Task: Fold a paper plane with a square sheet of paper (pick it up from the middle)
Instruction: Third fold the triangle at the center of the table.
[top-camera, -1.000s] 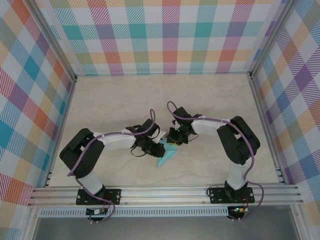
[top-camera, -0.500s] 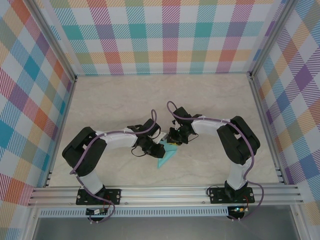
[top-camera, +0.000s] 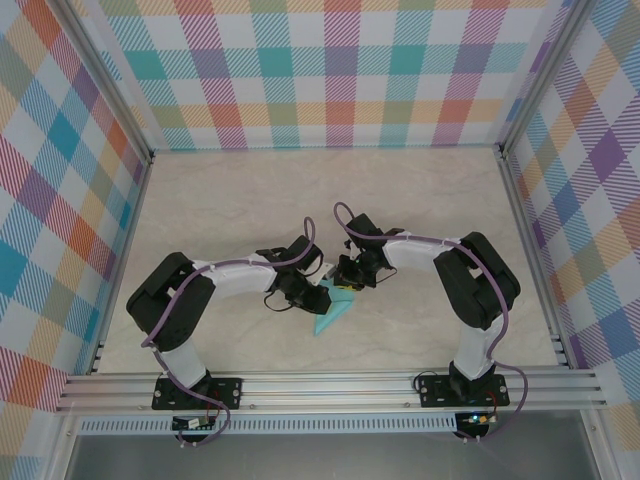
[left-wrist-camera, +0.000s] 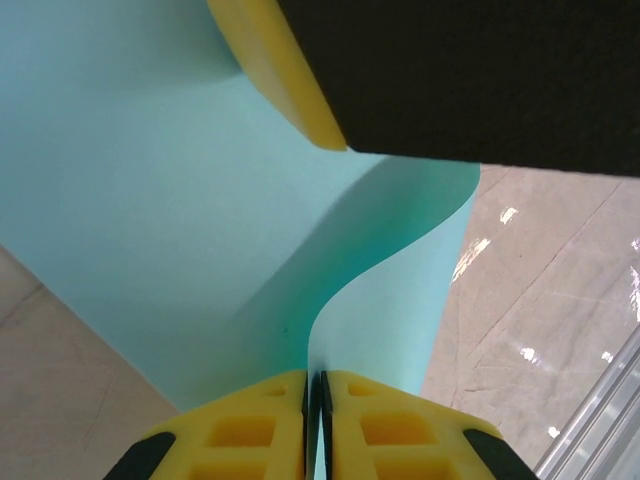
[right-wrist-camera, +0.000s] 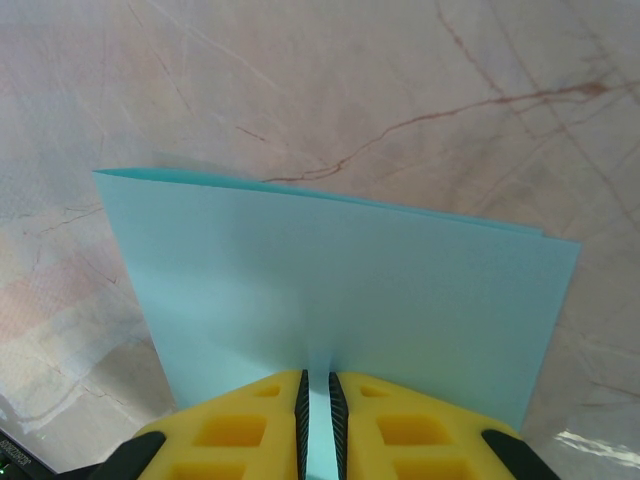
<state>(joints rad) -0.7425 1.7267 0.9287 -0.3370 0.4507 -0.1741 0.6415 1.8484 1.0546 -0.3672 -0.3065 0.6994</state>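
Note:
The square sheet of paper (top-camera: 332, 316) is turquoise and folded double, and it hangs low over the table between both arms. My left gripper (top-camera: 317, 291) is shut on one edge. In the left wrist view the sheet (left-wrist-camera: 190, 210) curls in an S away from the left gripper (left-wrist-camera: 312, 376). The right gripper's yellow pad (left-wrist-camera: 275, 70) shows at the top of that view. My right gripper (top-camera: 346, 289) is shut on the sheet's other side. In the right wrist view the doubled sheet (right-wrist-camera: 340, 270) stands flat out of the right gripper (right-wrist-camera: 317, 376). The paper plane is out of view.
The marble-patterned table (top-camera: 250, 200) lies open behind the arms. Checked walls (top-camera: 330, 70) enclose the back and sides. An aluminium rail (top-camera: 330, 385) runs along the near edge, close below the paper.
The left arm's elbow has slid a little to the right. Both grippers and the paper stay almost where they were.

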